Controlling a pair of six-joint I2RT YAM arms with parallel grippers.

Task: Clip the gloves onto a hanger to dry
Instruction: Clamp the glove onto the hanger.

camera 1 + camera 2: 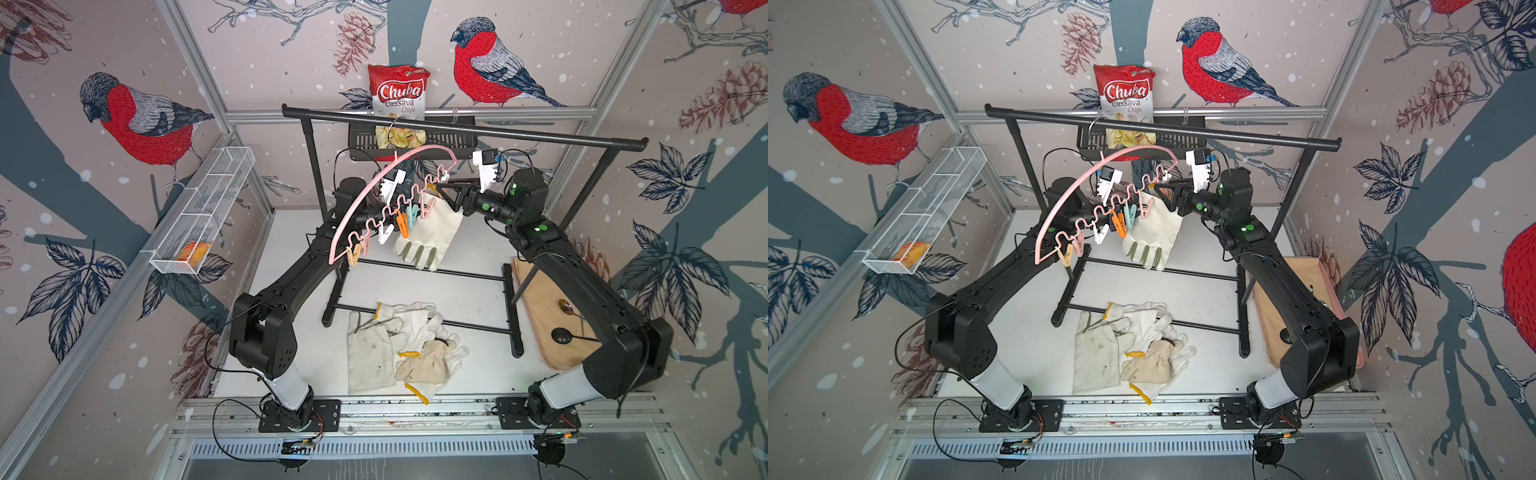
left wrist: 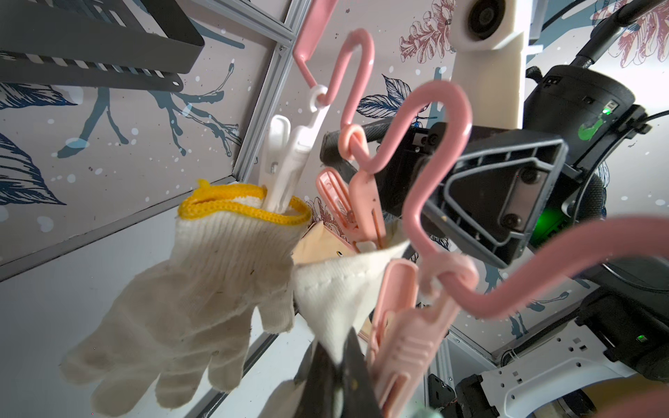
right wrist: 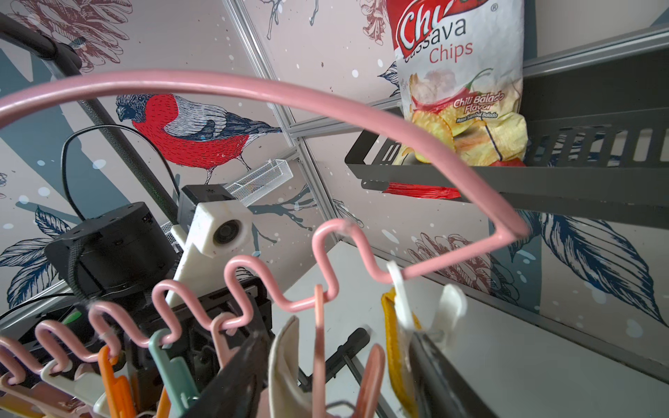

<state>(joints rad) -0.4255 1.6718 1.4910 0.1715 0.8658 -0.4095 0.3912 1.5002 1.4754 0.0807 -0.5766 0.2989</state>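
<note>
The thin pink arched plastic hanger (image 3: pixel 253 91) looked smooth and faintly glossy. The cream knitted cotton glove with yellow cuff edging (image 2: pixel 202 275) was coarse and ribbed. The off-white glove with olive-green finger strips (image 1: pixel 436 232) looked matt, its cuff finely woven.

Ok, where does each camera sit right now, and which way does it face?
Top views: high at the front, looking down and back over the table; left arm and right arm show whole.
Left wrist: among the hanger pegs, facing the knit glove; left gripper shut on the off-white glove.
Right wrist: facing up past the hanger at the chips bag; right gripper open.
Shared: both wrist views show hanger and knit glove.
</note>
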